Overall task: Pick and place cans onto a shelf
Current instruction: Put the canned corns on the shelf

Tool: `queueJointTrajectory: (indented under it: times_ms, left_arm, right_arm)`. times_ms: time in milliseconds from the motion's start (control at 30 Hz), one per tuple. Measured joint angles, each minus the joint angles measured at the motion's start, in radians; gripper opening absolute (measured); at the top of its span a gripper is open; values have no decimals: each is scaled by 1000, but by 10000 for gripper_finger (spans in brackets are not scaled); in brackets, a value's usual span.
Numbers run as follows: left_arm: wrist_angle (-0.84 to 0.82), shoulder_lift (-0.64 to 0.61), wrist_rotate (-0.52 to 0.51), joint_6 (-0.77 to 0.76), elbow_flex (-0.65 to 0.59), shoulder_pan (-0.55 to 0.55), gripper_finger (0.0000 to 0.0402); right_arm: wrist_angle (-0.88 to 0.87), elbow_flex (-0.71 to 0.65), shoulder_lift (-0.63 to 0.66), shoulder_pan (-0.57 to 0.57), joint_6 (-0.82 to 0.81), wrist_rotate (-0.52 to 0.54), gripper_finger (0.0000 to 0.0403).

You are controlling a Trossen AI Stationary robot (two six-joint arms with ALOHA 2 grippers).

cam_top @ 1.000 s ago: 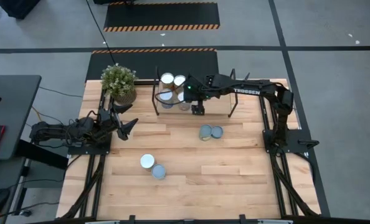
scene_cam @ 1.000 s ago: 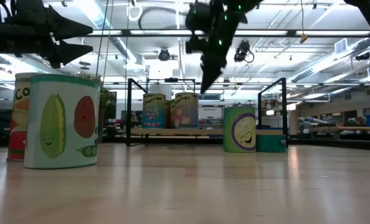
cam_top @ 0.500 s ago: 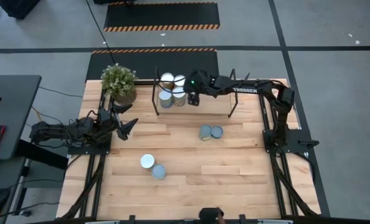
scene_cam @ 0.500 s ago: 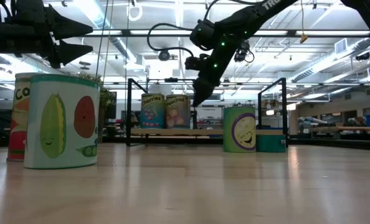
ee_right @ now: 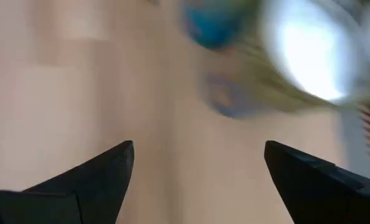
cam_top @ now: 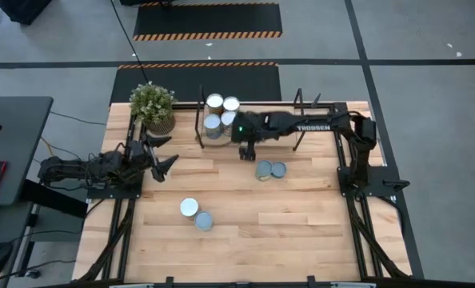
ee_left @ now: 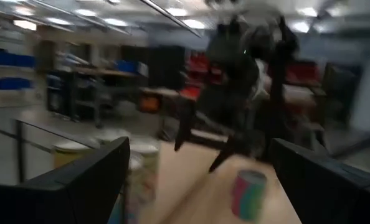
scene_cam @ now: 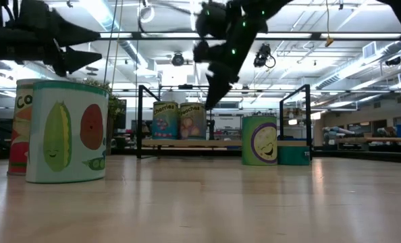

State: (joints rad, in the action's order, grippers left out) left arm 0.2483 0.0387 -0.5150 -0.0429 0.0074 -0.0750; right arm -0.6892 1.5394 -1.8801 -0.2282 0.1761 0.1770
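Several cans (cam_top: 221, 112) stand on the light wood shelf (cam_top: 269, 110) at the table's far side; two of them show in the low view (scene_cam: 180, 121). Two more cans (cam_top: 270, 170) stand on the table in front of the shelf, and two (cam_top: 196, 214) stand nearer the front. My right gripper (cam_top: 245, 154) is open and empty. It hangs in the air (scene_cam: 210, 101) just in front of the shelf, pointing down at the table (ee_right: 197, 146). My left gripper (cam_top: 164, 152) is open and empty, held level above the table's left side (ee_left: 200, 143).
A potted green plant (cam_top: 152, 104) stands at the far left corner beside the shelf's black frame (cam_top: 200, 128). Bare tabletop (cam_top: 301, 216) lies on the right and near sides. The near pair of cans looms large in the low view (scene_cam: 65, 131).
My right gripper went toward the far edge and down to the shelf, beside the front cans, then drew back toward the near edge and rose. The front right can on the shelf now stands a little farther left, close to its neighbour.
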Motion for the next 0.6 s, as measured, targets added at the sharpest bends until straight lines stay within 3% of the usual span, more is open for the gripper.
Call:
queueJointTrajectory:
  times_ms: [100, 200, 367, 600]
  left_arm:
    - [-122, 1, 153, -50, 0, -1, 392]
    - [-165, 2, 303, -102, 0, -2, 392]
    - [-285, 27, 449, -144, 70, -16, 390]
    - [-474, 218, 534, -366, 158, -143, 389]
  right_arm:
    - [-3, 0, 0, 81, -5, -8, 368]
    - [-45, 0, 2, 157, -3, 66, 368]
    - [-169, 0, 8, 259, -77, 236, 368]
    - [-170, 0, 8, 361, -195, 223, 368]
